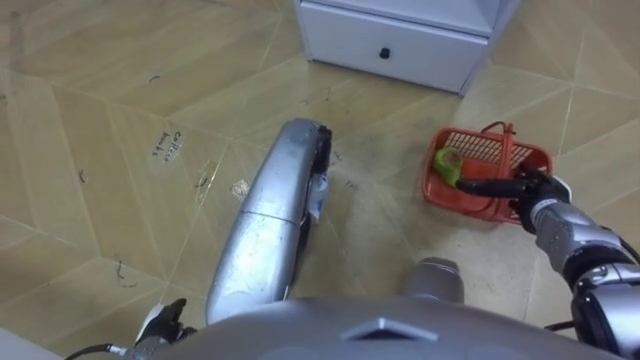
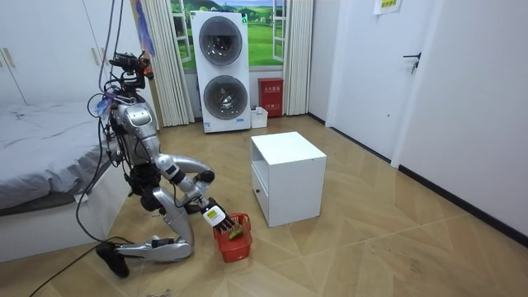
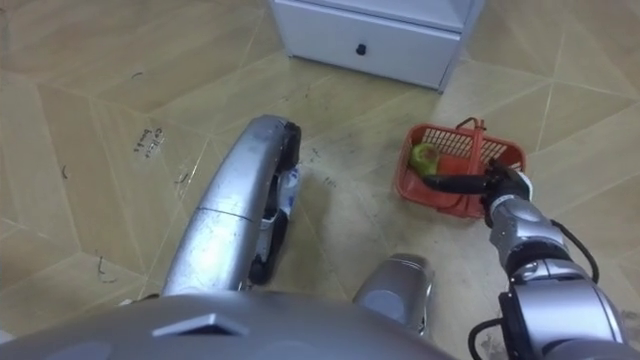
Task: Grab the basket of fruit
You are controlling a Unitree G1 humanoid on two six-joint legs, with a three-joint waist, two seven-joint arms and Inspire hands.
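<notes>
The red plastic fruit basket (image 1: pixel 498 160) stands on the wooden floor to my right, its thin handle (image 1: pixel 507 148) upright. A green fruit (image 1: pixel 447 166) lies in its left end. My right hand (image 1: pixel 532 192) is at the basket's near rim, with dark straight fingers (image 1: pixel 485 186) reaching left over the rim beside the handle's foot; it grips nothing that I can see. In the room view I kneel low on the floor with the basket (image 2: pixel 234 239) just in front of that hand (image 2: pixel 213 216). My left hand (image 1: pixel 170 320) shows at the lower left edge, idle.
A white cabinet (image 1: pixel 395 40) with a small black knob stands just beyond the basket; in the room view the cabinet (image 2: pixel 289 175) is on the basket's right. A bed (image 2: pixel 41 157) is behind me and stacked washing machines (image 2: pixel 221 70) stand by the far wall.
</notes>
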